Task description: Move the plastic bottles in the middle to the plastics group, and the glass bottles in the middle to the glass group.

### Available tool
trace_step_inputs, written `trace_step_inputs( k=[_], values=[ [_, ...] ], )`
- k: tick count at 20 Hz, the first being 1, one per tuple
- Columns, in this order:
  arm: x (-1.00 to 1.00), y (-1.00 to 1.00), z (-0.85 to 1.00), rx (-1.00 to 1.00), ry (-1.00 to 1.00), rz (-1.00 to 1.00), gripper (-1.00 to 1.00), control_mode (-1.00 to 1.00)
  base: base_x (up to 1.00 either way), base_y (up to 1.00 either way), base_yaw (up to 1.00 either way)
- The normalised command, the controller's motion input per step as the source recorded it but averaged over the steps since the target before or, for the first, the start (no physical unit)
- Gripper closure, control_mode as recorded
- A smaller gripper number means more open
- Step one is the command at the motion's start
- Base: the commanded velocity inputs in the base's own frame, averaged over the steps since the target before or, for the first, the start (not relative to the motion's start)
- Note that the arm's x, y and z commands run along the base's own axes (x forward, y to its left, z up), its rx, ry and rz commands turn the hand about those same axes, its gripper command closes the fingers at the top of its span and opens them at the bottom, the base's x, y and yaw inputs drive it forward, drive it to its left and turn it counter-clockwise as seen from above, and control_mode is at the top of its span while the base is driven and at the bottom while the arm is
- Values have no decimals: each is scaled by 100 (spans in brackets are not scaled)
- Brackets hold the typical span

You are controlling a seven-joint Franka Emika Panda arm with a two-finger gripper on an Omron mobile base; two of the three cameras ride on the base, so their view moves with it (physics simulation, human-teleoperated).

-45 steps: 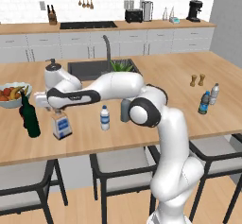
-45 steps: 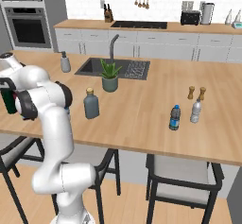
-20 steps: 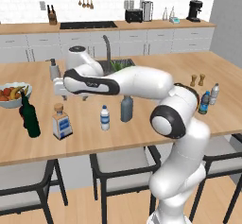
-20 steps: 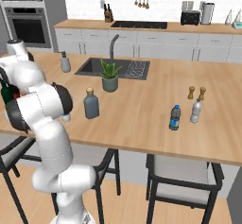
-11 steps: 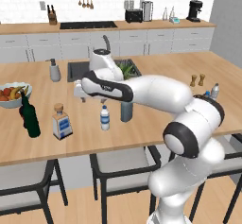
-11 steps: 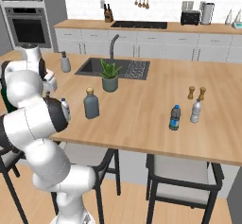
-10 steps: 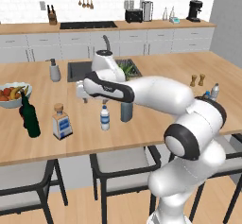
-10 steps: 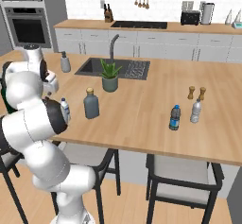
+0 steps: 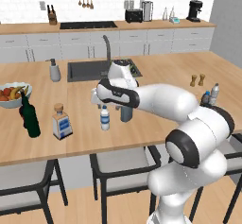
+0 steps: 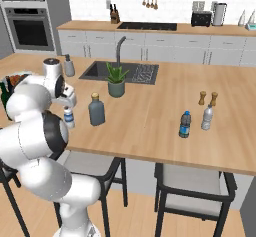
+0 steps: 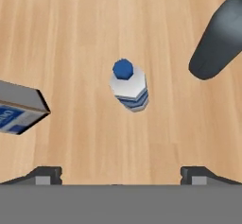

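I have the claw [image 11: 118,173] spread wide and holding nothing, looking straight down on the small plastic bottle [image 11: 129,87]. It stands upright on the wooden counter [image 11: 71,29] just ahead of the fingertips [image 11: 47,175]: white body, blue label band, cap showing blue from above.

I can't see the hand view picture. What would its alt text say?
Looking straight down at a wooden counter, an open gripper hovers above a small white bottle with a blue cap. A square bottle shows at the left edge, a grey bottle at upper right.
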Motion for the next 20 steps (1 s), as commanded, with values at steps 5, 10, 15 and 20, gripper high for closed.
trace_step_inputs(
  k=[5,10,15,20],
  values=[
    [43,-13,-23,0,4,0,-100,-100,0,0,0],
    [40,1,-6,-2,7,-4,-100,-100,0,0,0],
    [23,7,-8,-2,1,-5,-100,-100,0,0,0],
    [7,17,-9,-4,0,-4,-100,-100,0,0,0]
  ],
)
